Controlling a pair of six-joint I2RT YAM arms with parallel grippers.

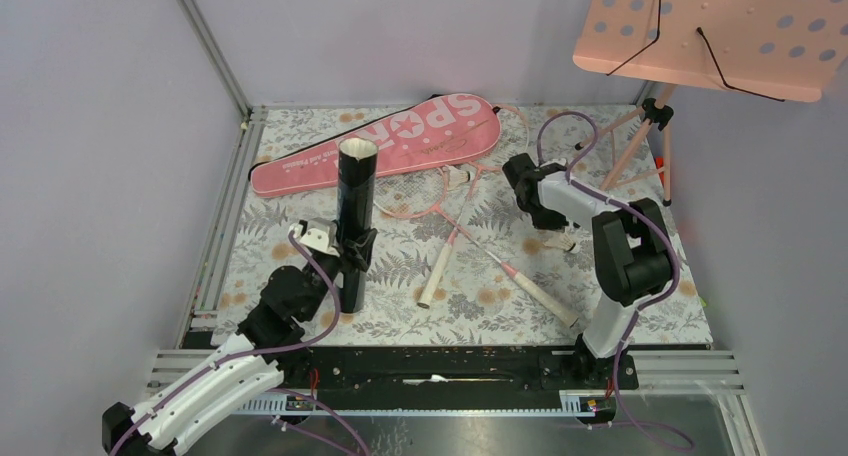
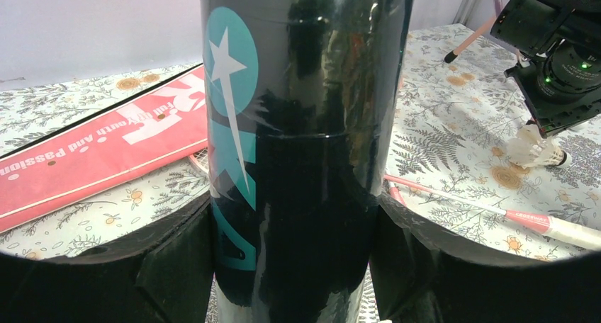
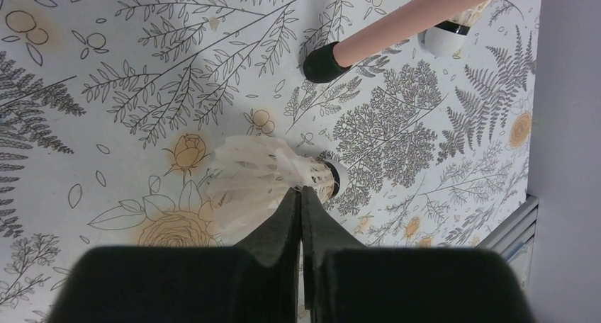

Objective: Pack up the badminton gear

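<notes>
Top view. My left gripper [image 1: 352,254] clasps the upright black tube [image 1: 355,191] on the mat [image 1: 300,206]. My right gripper [image 1: 545,219] points down at a shuttlecock [image 1: 562,244]. Two rackets [image 1: 440,271] cross between them. The pink bag [image 1: 390,141] lies behind.

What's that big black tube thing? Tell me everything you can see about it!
The black tube is tall, shiny and smooth, like plastic, with a turquoise star and shapes on its side. Its top is open, pale-rimmed. It stands upright on the flowery table, near the pink bag. The left gripper clamps it around its middle, a finger each side.
</notes>
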